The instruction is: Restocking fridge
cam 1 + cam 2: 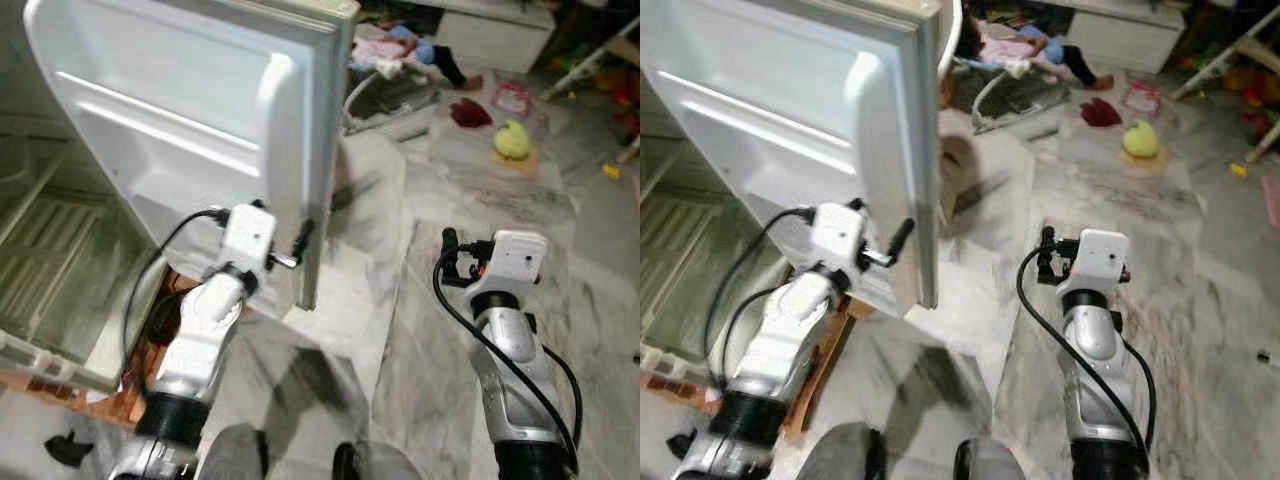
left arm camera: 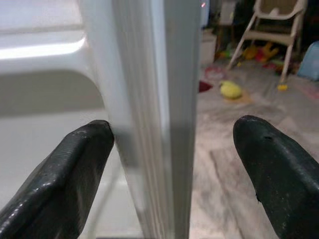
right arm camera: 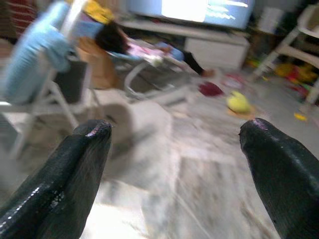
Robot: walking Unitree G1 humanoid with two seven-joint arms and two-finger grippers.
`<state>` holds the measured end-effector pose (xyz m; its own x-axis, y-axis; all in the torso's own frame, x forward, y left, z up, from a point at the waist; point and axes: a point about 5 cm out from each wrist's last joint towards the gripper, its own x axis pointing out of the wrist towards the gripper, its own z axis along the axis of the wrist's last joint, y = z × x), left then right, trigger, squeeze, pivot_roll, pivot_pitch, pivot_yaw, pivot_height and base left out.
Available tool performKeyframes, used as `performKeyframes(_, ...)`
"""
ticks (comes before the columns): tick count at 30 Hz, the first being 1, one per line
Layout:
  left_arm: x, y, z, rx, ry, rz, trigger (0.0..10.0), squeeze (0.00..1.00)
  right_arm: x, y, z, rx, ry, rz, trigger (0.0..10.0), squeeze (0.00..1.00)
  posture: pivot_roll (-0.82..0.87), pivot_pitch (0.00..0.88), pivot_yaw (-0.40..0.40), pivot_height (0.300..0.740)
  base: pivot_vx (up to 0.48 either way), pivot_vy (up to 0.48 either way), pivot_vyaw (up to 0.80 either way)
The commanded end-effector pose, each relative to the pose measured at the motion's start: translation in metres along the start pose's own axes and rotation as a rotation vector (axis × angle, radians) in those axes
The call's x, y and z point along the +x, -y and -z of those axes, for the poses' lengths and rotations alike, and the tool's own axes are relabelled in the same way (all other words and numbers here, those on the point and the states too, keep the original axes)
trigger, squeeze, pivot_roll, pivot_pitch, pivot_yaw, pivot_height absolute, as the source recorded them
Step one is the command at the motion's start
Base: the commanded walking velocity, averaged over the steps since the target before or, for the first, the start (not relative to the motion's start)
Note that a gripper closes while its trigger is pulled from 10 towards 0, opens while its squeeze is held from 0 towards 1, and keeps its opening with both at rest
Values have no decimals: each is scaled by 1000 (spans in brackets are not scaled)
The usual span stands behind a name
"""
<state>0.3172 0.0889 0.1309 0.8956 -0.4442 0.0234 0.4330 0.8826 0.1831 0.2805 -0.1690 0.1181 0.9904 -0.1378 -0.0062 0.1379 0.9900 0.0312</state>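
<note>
The white fridge door (image 1: 190,120) stands swung open, its moulded inner side facing me. My left gripper (image 1: 298,243) is open and straddles the door's free edge (image 2: 164,124), one finger (image 2: 65,174) against the inner face, the other finger (image 2: 279,169) out past the outer face. The fridge's inside (image 1: 60,270) shows pale shelves at lower left. My right gripper (image 1: 450,258) is open and holds nothing, raised over the marble floor to the right of the door.
A person lies on the floor (image 1: 420,50) at the back beside a low white cabinet (image 1: 495,35). A yellow toy (image 1: 512,140) and red items (image 1: 470,112) are scattered on the marble floor (image 1: 480,190). A white chair frame (image 3: 35,94) stands nearby.
</note>
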Motion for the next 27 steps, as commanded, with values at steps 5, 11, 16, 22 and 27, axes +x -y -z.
performKeyframes(5,12,2,-5,37,12,-3,10000,0,-2,3,1,-16,-2,3,10000,0,-4,134,-75,740,289,0,0)
performKeyframes(11,5,4,-3,45,30,-2,10000,0,-4,5,2,-12,-3,19,10000,0,-12,122,-68,740,0,0,0)
performKeyframes(16,-17,4,10,13,10,-43,10000,0,-6,6,10,1,-29,26,10000,0,-18,111,-68,740,0,0,-640)
performKeyframes(22,-19,4,10,13,9,-48,10000,0,-7,6,10,3,-29,26,10000,0,-18,111,-68,740,0,0,-800)
performKeyframes(27,-20,5,10,12,8,-49,10000,0,-7,5,10,3,-29,26,10000,0,-18,111,-68,740,0,0,-800)
